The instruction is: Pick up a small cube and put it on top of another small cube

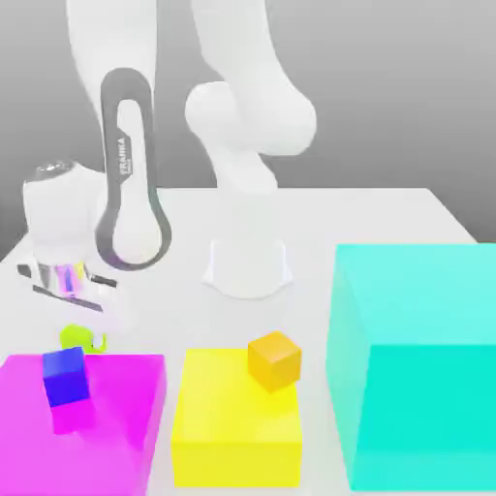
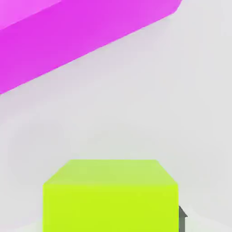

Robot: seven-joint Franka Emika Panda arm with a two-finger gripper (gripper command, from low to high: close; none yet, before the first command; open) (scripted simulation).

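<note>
Smooth lime cube (image 2: 111,206) at the claw (image 1: 89,334), whose grip I cannot tell; matte blue cube (image 1: 66,377) over a flat-topped magenta block (image 1: 82,450).

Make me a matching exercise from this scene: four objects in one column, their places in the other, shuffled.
Objects
1. Blue cube
2. Orange cube
3. Lime cube
4. Cyan block

Places
A. on top of the yellow block
B. at the exterior view's right, the largest of the blocks
C. on top of the magenta block
D. beyond the magenta block in the exterior view, not on it

Right pairs: 1-C, 2-A, 3-D, 4-B
</note>
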